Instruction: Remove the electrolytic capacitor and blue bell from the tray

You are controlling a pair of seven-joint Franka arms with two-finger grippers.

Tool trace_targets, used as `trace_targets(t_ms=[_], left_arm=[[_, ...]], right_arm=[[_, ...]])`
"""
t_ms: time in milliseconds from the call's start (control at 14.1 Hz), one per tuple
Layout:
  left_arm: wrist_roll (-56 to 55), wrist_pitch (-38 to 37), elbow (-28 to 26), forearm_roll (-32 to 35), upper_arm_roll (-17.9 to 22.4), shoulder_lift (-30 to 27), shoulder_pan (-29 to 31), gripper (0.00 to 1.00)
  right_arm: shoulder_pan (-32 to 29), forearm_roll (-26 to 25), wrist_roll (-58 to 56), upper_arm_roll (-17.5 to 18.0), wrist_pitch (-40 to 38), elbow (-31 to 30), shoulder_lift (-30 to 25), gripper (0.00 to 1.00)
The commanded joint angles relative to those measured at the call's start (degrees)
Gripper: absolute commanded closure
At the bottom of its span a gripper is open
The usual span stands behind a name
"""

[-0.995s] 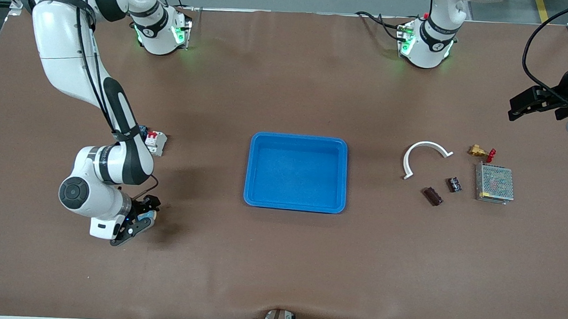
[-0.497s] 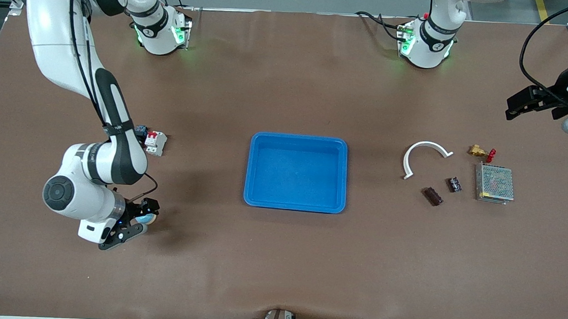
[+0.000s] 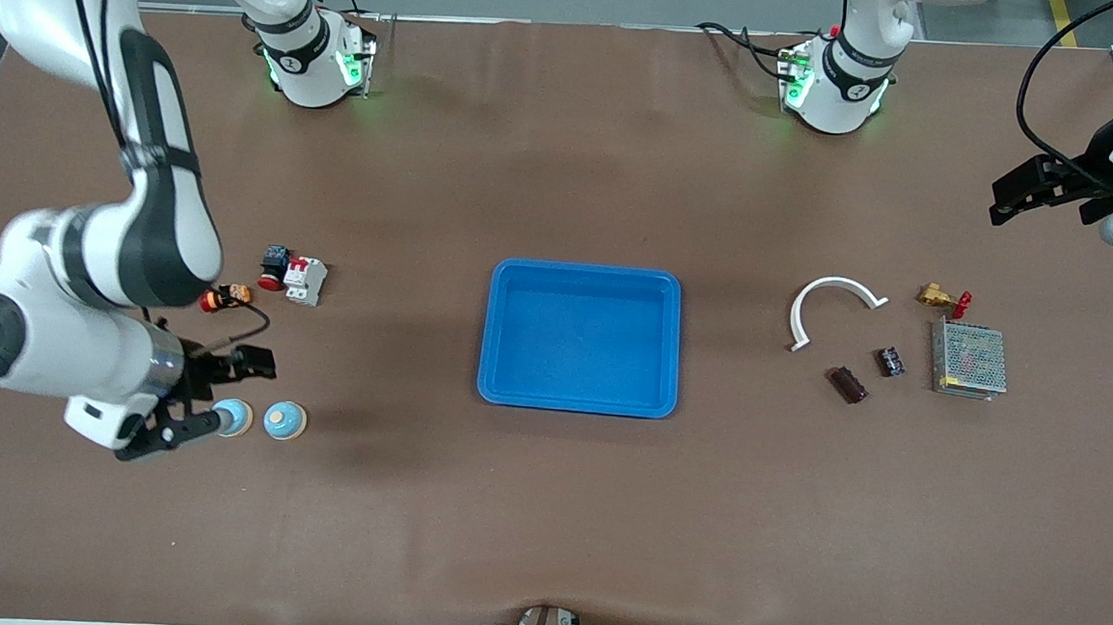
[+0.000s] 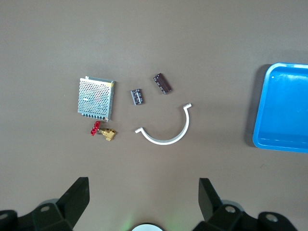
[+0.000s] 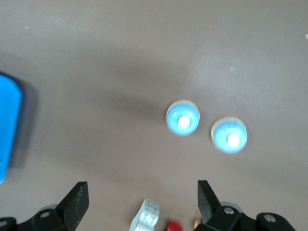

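Two round blue bells (image 3: 284, 421) (image 3: 235, 418) sit side by side on the table toward the right arm's end; the right wrist view shows both (image 5: 183, 118) (image 5: 229, 135). My right gripper (image 3: 208, 402) (image 5: 142, 204) hangs open and empty above them, and one finger crosses the edge of one bell. A dark cylindrical capacitor (image 3: 848, 384) (image 4: 162, 83) lies toward the left arm's end, with a second small dark part (image 3: 891, 361) (image 4: 138, 96) beside it. My left gripper (image 3: 1028, 192) (image 4: 143, 202) is open and empty, raised over the table's edge at the left arm's end.
A blue tray (image 3: 494, 386) (image 4: 284, 139) stands mid-table. Near the capacitor lie a white curved strip (image 3: 834, 284), a brass valve with red handle (image 3: 939, 297) and a metal mesh box (image 3: 969, 359). A white breaker (image 3: 305, 280) and red-capped buttons (image 3: 224, 297) lie by the right arm.
The right arm has lifted and swung toward its end of the table, uncovering both bells and the red buttons. The left gripper has drifted slightly toward the bases, staying open.
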Motion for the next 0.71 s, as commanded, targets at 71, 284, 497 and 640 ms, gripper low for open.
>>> trace_targets(t_ms=[71, 284, 497, 640], left_arm=[[1.1, 1.0, -0.8, -1.24, -0.08, -0.82, 0.16, 0.0], [1.1, 1.0, 0.08, -1.24, -0.08, -0.2, 0.07, 0.0], [1.1, 1.0, 0.87, -1.33, -0.08, 0.15, 0.16, 0.0], [1.1, 1.0, 0.96, -1.24, -0.08, 0.5, -0.02, 0.0]], right_arm=[[0.12, -1.59, 3.73, 0.23, -11.47, -2.57, -10.18, 0.0], [0.12, -4.23, 11.53, 0.31, -19.92, -3.7, -17.92, 0.0], [-0.49, -5.19, 13.14, 0.22, -20.47, -9.41, -26.7, 0.0], [-0.67, -6.6, 13.23, 0.14, -20.47, -12.66, -30.76, 0.0]])
